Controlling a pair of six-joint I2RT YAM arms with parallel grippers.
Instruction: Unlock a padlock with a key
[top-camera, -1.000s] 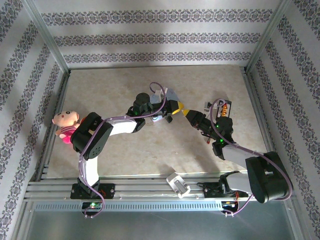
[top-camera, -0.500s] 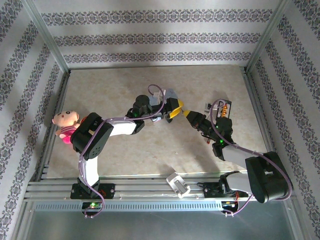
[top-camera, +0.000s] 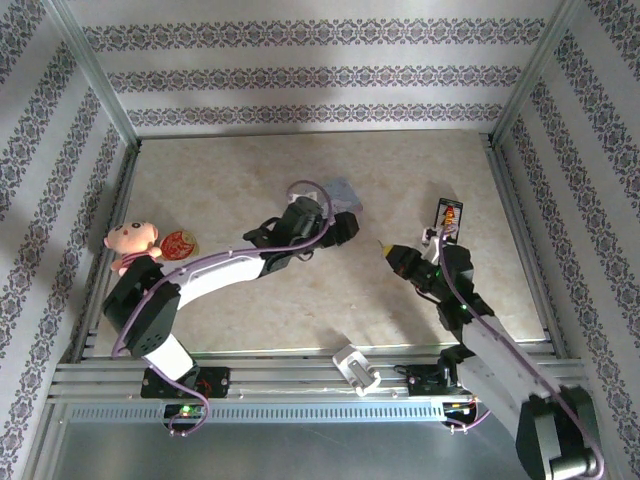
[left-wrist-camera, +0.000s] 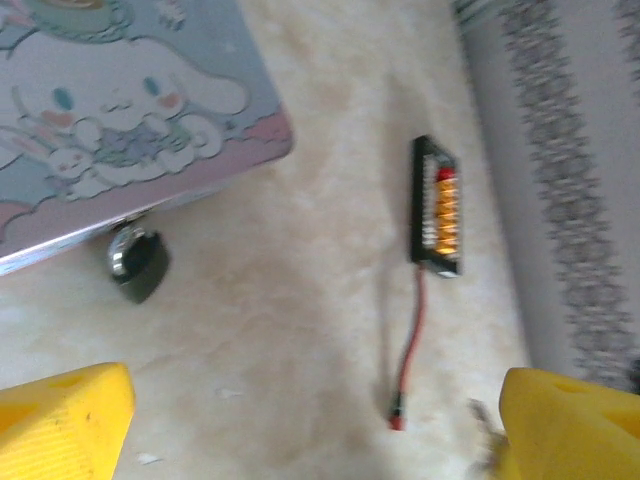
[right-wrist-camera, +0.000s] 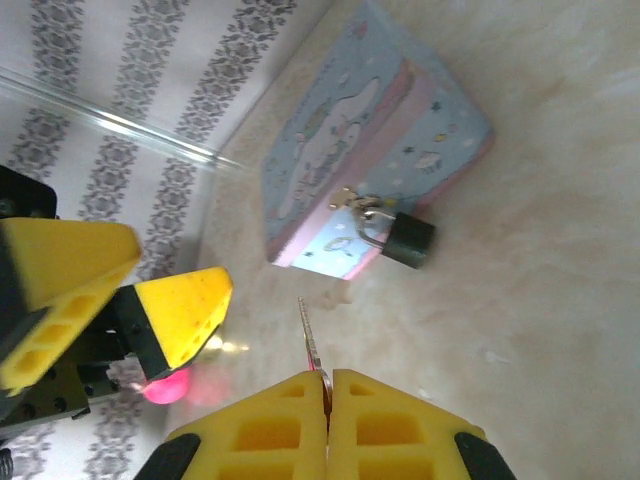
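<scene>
Pinching the key (right-wrist-camera: 312, 345) between the clenched fingertips of the right gripper (right-wrist-camera: 327, 385), with the thin blade sticking out past the yellow pads toward the tin (right-wrist-camera: 370, 150). Keeping the key tip apart from the padlock (right-wrist-camera: 411, 240), with a strip of bare tabletop (top-camera: 230, 170) between the two. Locating the padlock at the tin's side wall: silvery shackle hooked through the tin's clasp, black body lying on the tabletop just beside that wall. Locating the tin about midway between the left and right edges of the tabletop, somewhat nearer the far edge than the near one. Holding the left gripper (left-wrist-camera: 315, 425) released, with yellow fingers spread wide, grasping nothing, hovering over the tabletop on the tin's near side. Noting a black connector board (left-wrist-camera: 437, 205) with a red lead lying toward the right edge of the tabletop, well apart from the tin. Noting a plush doll (top-camera: 130, 245) at the left edge and a white boxy piece (top-camera: 355, 368) at the near edge, between the two arm bases.
</scene>
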